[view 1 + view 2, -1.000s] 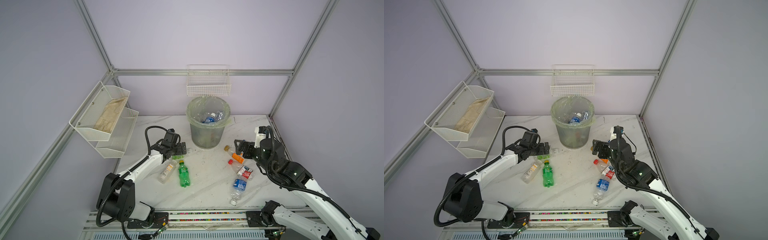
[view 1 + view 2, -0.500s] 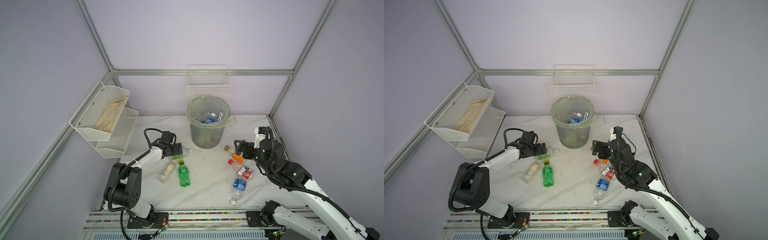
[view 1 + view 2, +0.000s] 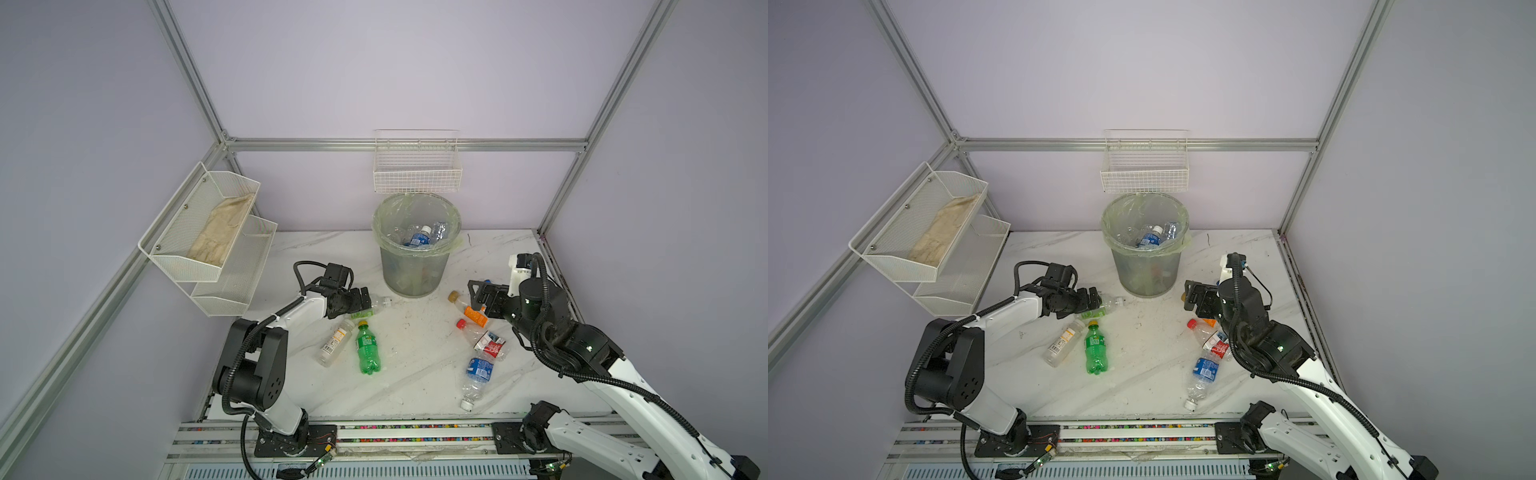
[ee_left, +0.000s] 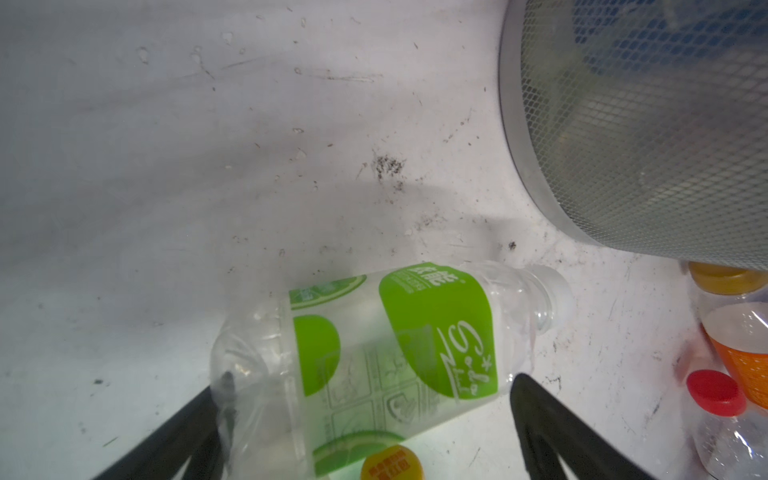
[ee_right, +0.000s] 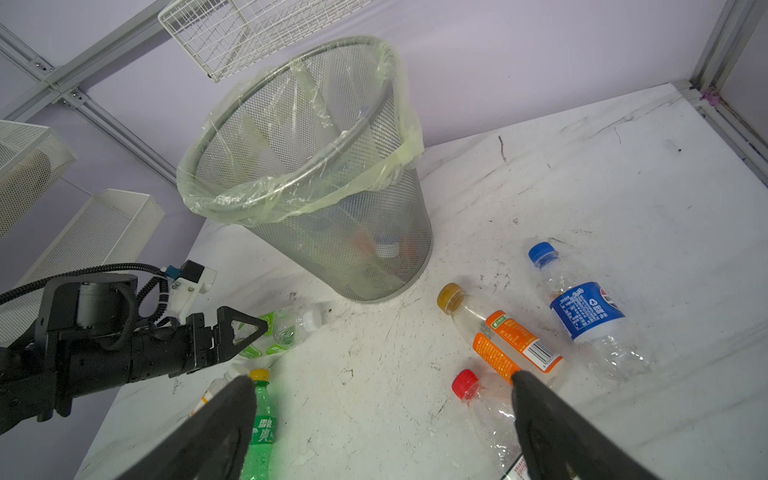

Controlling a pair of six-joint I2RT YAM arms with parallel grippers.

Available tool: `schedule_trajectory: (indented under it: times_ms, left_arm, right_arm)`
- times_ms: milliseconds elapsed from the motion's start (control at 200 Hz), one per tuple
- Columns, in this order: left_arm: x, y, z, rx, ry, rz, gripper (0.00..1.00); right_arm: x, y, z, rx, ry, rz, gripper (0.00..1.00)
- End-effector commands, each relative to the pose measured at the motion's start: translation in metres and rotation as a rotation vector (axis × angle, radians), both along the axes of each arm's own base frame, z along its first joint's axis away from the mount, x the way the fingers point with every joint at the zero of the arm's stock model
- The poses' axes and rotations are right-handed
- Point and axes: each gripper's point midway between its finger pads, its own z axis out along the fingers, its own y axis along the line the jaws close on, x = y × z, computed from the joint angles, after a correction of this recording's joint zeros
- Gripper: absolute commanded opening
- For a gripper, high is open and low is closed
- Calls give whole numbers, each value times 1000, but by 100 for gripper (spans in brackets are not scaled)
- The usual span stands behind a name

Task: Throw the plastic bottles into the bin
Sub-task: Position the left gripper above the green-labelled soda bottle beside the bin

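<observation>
Dropping to the counter (image 3: 415,386) beside the bin (image 3: 415,274), the left gripper (image 3: 363,300) now straddles the green-labelled clear bottle (image 4: 395,353), left of centre in both top views. Its jaws are wide, so closing looks next. The right gripper (image 3: 478,296), also wide, hovers by the orange-labelled bottle (image 3: 473,314).

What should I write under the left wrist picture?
Open left gripper flanks a clear plastic bottle with green label, lying near the grey mesh bin.

In both top views the left arm lies low, reaching from its base at 7 o'clock toward 1 o'clock, with the left end effector (image 3: 366,300) angled downward and its jaws spread wide. The right arm, based at 5 o'clock, bends toward 10 o'clock. The right end effector (image 3: 478,296) tilts downward, jaws equally wide.
</observation>
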Motion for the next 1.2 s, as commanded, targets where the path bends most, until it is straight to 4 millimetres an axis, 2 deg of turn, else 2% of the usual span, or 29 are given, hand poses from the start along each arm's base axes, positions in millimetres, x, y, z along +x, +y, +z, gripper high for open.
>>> schedule_trajectory:
  times_ms: [0,205,330,635,1000,1190]
  left_arm:
    - [5,-24,19,-74,-43,-75,100]
    - [11,-6,30,58,-54,-79,100]
    - [13,-7,31,56,-42,-81,100]
    - [8,-34,26,-22,-10,-116,100]
    - [-14,-70,47,-41,-49,-217,100]
    - [-19,-101,52,-78,-49,-317,100]
  right_arm:
    - [-1,1,0,22,-6,3,97]
    - [-2,1,-1,19,-5,3,97]
    - [-2,0,-1,18,-7,2,97]
    - [-2,0,0,19,-9,1,97]
    - [-2,1,-1,20,-7,2,97]
    - [1,6,0,28,-7,16,97]
